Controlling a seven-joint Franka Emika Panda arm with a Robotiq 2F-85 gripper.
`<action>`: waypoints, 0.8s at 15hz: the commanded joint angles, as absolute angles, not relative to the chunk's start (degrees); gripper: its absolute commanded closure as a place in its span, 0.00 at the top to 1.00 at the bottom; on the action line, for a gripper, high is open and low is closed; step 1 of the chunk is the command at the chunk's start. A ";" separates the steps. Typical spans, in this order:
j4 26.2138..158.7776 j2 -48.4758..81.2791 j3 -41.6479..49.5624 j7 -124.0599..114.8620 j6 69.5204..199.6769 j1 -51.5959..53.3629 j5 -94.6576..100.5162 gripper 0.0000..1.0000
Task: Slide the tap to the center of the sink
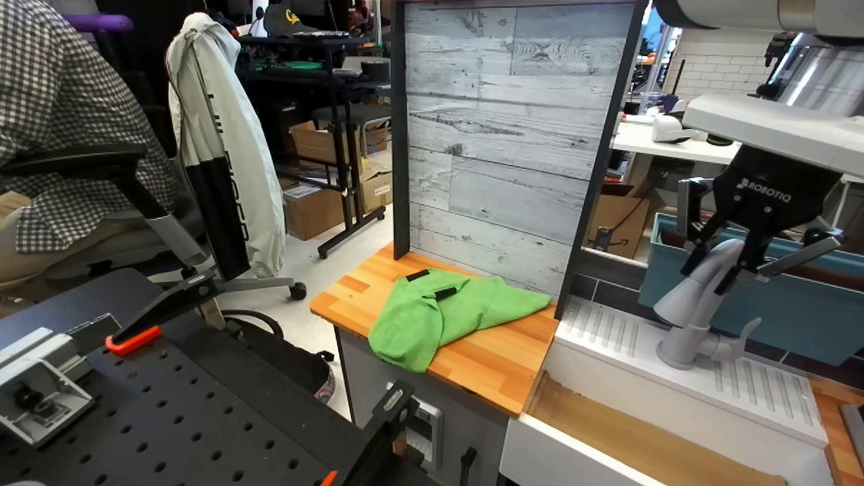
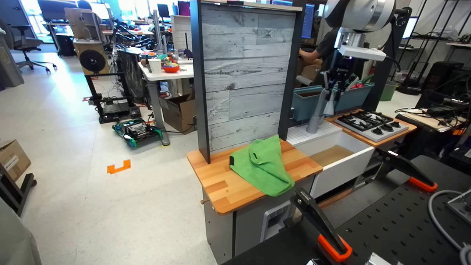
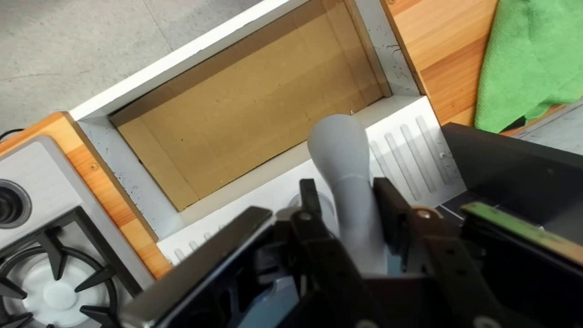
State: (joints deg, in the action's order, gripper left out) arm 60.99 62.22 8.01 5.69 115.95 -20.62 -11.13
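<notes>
The grey tap (image 1: 691, 331) stands on the ribbed back ledge of the white sink (image 1: 607, 378). In an exterior view, its spout points toward the sink's basin and its side lever is on the opposite side. The tap (image 2: 315, 117) and sink (image 2: 342, 169) also show in another exterior view. My gripper (image 1: 706, 278) points down at the top of the spout. In the wrist view, my gripper (image 3: 345, 184) is partly open around the spout (image 3: 339, 141). The right finger is close to the spout, contact unclear; a gap shows on the left. The lever is hidden there.
A teal bin (image 1: 783, 297) stands right behind the tap. A green cloth (image 1: 439, 324) lies on the wooden countertop (image 1: 499, 364). A wood-patterned panel (image 1: 499, 135) rises behind the countertop. A stove (image 2: 371, 125) sits on the sink's far side.
</notes>
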 commanded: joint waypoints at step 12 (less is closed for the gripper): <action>59.61 62.26 11.11 8.35 116.01 -22.13 -6.02 1.00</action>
